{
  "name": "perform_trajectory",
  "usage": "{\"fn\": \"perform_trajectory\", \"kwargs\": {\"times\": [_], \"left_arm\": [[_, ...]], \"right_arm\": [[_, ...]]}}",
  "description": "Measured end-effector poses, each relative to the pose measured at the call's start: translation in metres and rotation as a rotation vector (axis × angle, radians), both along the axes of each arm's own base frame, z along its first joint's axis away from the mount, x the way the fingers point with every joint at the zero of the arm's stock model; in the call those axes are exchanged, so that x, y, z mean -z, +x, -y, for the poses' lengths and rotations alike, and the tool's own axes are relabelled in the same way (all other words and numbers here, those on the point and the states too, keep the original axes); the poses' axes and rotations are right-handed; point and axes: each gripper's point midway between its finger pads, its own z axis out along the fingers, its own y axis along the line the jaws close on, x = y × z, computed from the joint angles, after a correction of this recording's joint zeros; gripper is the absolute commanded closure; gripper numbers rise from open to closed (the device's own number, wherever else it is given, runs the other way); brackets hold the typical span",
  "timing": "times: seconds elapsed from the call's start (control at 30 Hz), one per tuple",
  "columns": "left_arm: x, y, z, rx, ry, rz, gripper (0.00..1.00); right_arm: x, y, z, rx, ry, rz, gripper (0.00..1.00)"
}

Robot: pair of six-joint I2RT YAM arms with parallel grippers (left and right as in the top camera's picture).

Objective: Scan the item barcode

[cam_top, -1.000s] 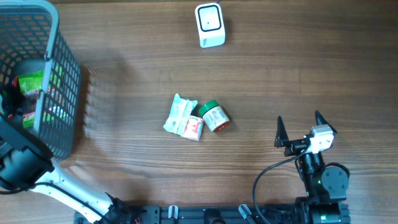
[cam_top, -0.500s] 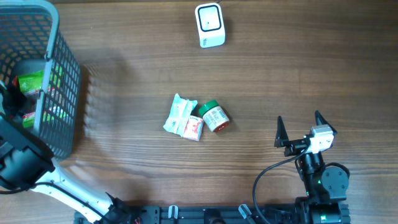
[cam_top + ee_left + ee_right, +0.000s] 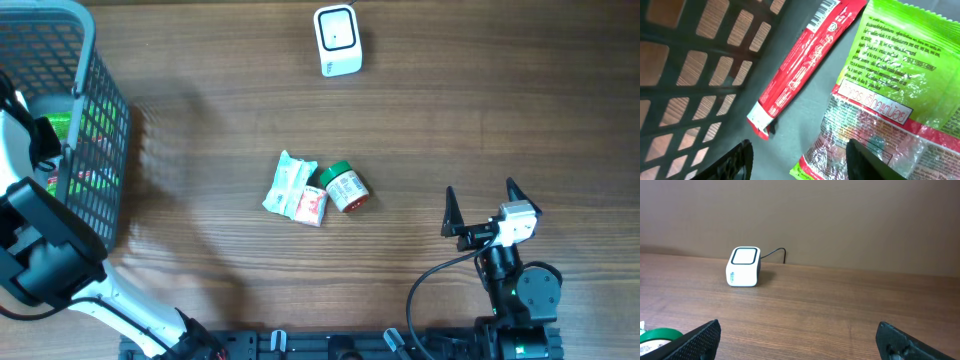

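Wood counter (image 3: 450, 100): left tool (image 3: 799, 162) parted, empty, inside basket (image 3: 100, 130) above green packet (image 3: 900, 60), partly cut off; right tool (image 3: 482, 212) near bottom-right corner, fully spread, empty.

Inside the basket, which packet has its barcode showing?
The narrow red sachet: barcode stripes show at its upper end. The wide green packet beside it shows only small print and a label.

On my screen the table (image 3: 480, 120) is brown with fine wood grain. The basket (image 3: 100, 125) is grey-blue, a grid of square holes. The scanner (image 3: 337, 40) is white with a dark frame on top. The pouch (image 3: 905, 55) is bright green with dark print, and the sachet (image 3: 800, 65) is red with white ends. The jar (image 3: 346, 187) has a green lid and a red-white label.
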Motion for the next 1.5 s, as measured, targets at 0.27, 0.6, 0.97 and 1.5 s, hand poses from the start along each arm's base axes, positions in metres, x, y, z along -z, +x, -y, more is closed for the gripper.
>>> {"fn": "perform_trajectory", "kwargs": {"times": [0.27, 0.6, 0.97, 1.5], "left_arm": [[-0.002, 0.004, -0.008, 0.077, 0.015, 0.003, 0.56], [0.027, -0.011, -0.028, 0.091, -0.029, -0.031, 0.51], [0.052, -0.006, -0.037, 0.101, -0.03, -0.044, 0.71], [0.052, -0.014, -0.051, 0.012, -0.027, -0.007, 0.96]], "right_arm": [[0.0, 0.0, 0.0, 0.0, 0.0, 0.0, 0.0], [0.0, 0.0, 0.0, 0.0, 0.0, 0.0, 0.0], [0.0, 0.0, 0.0, 0.0, 0.0, 0.0, 0.0], [0.0, 0.0, 0.0, 0.0, 0.0, 0.0, 0.0]]}}
